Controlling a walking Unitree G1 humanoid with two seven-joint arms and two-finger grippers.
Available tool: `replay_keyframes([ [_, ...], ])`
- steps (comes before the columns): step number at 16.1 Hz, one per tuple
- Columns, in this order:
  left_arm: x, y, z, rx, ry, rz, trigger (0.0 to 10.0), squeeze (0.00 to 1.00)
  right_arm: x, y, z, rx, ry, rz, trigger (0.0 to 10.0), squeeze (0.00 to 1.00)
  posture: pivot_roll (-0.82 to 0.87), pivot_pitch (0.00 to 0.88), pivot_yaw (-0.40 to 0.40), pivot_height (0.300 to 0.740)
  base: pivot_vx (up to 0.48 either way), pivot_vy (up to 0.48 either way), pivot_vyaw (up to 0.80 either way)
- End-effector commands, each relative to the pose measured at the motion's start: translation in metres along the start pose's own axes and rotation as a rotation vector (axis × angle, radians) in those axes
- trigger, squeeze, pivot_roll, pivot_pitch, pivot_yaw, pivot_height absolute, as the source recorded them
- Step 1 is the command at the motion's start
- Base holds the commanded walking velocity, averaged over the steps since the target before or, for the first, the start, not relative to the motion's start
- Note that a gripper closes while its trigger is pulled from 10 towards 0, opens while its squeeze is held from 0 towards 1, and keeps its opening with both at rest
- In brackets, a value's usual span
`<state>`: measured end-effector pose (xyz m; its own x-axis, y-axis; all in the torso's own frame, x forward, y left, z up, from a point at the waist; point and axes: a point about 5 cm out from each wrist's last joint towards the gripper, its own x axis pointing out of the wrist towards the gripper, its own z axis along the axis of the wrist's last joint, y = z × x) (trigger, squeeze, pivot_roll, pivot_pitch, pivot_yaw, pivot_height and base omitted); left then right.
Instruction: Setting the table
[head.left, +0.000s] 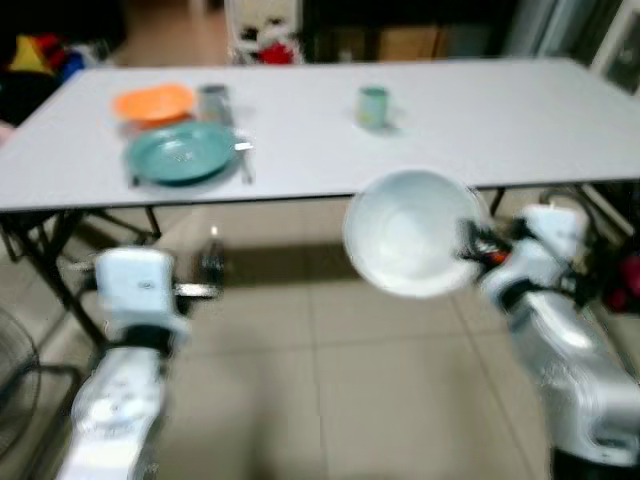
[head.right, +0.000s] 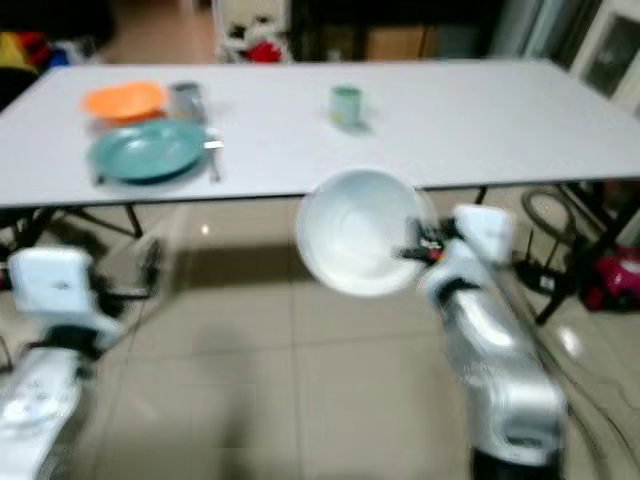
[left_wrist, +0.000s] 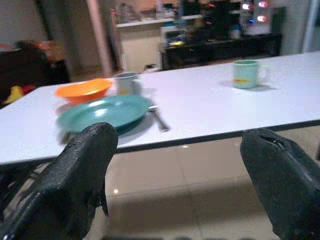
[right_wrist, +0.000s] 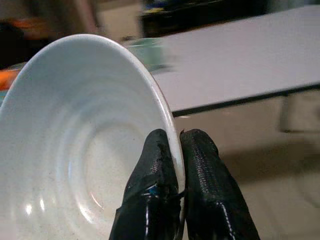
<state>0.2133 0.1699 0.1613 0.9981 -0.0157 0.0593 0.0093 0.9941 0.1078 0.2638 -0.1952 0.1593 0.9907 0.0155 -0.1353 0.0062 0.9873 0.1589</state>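
Beige tiled floor (head.left: 330, 380) lies open between the robot and a long white table (head.left: 500, 120), whose dark-trimmed near edge runs across the head views; folding legs show under both ends. Behind the table: dim shelving and dark furniture, too blurred to itemise.

Table surface, robot's left end:
- teal plate (head.left: 182, 152), flat, near the front edge; nothing can be seen on it.
- orange bowl (head.left: 152, 101), just behind the plate; contents cannot be seen.
- grey cup (head.left: 213, 100), beside the orange bowl; contents cannot be seen.
- one utensil (head.left: 244, 160), lying along the plate's right side, close to it.

Table surface, middle:
- pale green mug (head.left: 373, 106), upright, well apart from the plate group. Broad bare tabletop extends to its right.

Held item:
- white bowl (head.left: 412, 232), off the table, in front of its near edge over the floor, tipped with its empty inside toward the camera. Right gripper (right_wrist: 175, 145) pinches the rim, one finger inside and one outside the wall.

Left gripper (left_wrist: 177, 165) is held above table height before the table's left part, fingers (left_wrist: 85, 165) spread wide with nothing between them.
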Motion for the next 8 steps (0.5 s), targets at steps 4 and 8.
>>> replay_keyframes([
  [4,0.0010,0.0103,0.0014,0.024,-0.008,0.031,10.0,0.00,0.0040,0.0180,0.0092,0.031,-0.047,0.072,10.0,0.00,-0.12,0.000,0.026,0.740,0.334,0.000,0.00],
  [8,0.0017,0.0104,0.0014,0.024,-0.008,0.030,10.0,0.00,0.0056,0.0186,0.0085,0.037,-0.044,0.071,10.0,0.00,-0.12,0.000,0.028,0.740,0.380,0.000,0.00],
])
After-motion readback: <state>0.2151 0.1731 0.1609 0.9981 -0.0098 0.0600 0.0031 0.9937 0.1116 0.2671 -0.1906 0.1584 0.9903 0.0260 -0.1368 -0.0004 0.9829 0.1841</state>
